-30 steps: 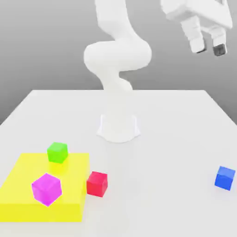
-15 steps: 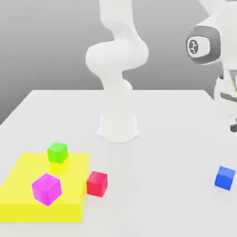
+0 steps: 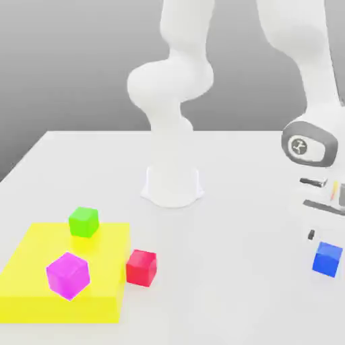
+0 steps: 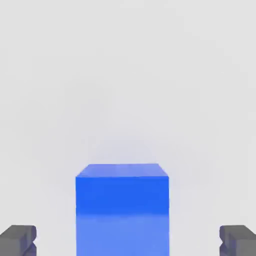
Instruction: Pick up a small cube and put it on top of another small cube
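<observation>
Near the blue cube [image 3: 327, 259], released gripper [image 4: 128, 241], red cube [image 3: 141, 267] well apart, beside yellow block [image 3: 60, 306]

Green cube [image 3: 84, 222], magenta cube [image 3: 68, 275] on yellow block [image 3: 60, 306]; red cube [image 3: 141, 268] just beside block, on white table [image 3: 222, 283].

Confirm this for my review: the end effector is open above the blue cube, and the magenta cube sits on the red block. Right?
Not quite: the exterior view shows the magenta cube on the yellow block, not a red one.
</observation>
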Robot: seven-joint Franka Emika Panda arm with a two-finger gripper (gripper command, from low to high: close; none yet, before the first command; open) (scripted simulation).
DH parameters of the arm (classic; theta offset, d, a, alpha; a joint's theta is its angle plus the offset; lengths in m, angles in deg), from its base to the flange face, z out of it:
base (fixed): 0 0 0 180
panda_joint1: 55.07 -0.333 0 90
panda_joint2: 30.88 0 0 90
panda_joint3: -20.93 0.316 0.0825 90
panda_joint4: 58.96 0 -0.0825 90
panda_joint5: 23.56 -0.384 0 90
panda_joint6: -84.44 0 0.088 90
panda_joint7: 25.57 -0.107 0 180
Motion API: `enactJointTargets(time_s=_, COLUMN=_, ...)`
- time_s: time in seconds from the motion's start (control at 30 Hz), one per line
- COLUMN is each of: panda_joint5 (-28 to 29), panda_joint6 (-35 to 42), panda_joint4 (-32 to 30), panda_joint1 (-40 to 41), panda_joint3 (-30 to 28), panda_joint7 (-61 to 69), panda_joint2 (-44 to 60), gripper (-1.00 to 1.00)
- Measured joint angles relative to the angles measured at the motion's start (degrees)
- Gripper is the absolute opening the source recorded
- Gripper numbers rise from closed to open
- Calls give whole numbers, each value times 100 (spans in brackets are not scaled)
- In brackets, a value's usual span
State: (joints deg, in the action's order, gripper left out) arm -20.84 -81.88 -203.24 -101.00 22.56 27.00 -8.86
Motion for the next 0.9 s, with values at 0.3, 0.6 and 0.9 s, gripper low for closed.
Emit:
enactJointTargets(time_s=0.3, panda_joint5=0, panda_joint6=62, panda_joint4=-13, panda_joint1=-3, panda_joint3=-1, panda_joint7=4, panda_joint2=-64, gripper=-100)
enactJointTargets(time_s=0.6, panda_joint5=-184, panda_joint6=1269, panda_joint4=-107, panda_joint1=698, panda_joint3=-734, panda_joint7=-258, panda_joint2=-1449, gripper=-100)
enactJointTargets(time_s=0.9, panda_joint5=-22, panda_joint6=2217, panda_joint4=86, panda_joint1=2925, panda_joint3=-2022, panda_joint7=-1222, panda_joint2=-2269, gripper=-100)
